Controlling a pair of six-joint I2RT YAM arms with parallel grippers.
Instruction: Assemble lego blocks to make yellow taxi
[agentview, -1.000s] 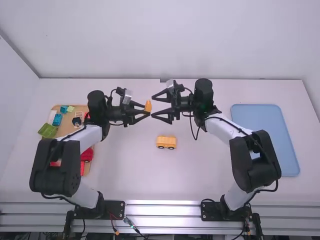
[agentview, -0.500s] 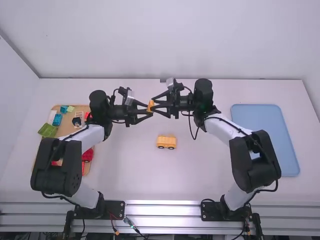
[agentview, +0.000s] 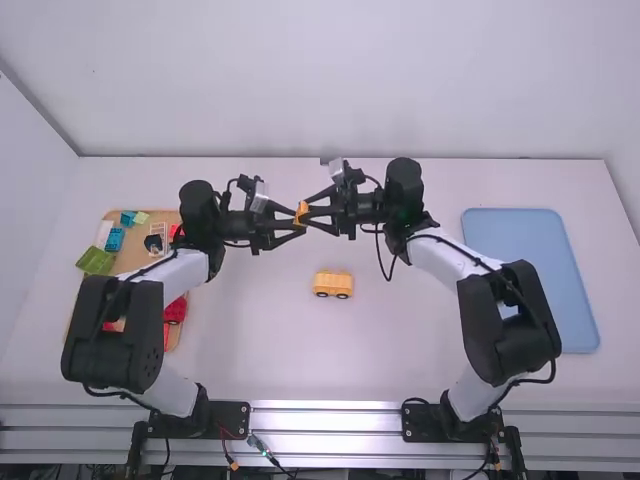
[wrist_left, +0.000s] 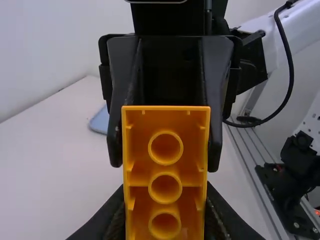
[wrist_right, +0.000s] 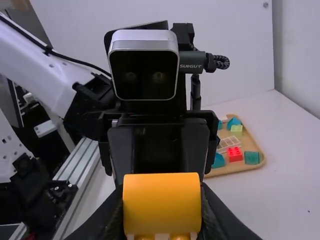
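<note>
High view: the white table is flat, with a white wall rising behind it and a metal rail along the arms' bases. The left gripper and right gripper meet above the surface, fingers closed on one orange block from opposite sides. Nearer the bases than both grippers, a wheeled yellow piece stands upright on the table. To the left gripper's left lies a wooden tray of coloured blocks, a green piece among them; to the right gripper's right, a blue tray lies flat. Left wrist view: the block's hollow underside, with round tubes, sits between the fingers; the blue tray's corner lies beyond the right gripper. Right wrist view: the block's smooth face is held between the fingers; the wooden tray lies beyond the left gripper, a red block on it.
</note>
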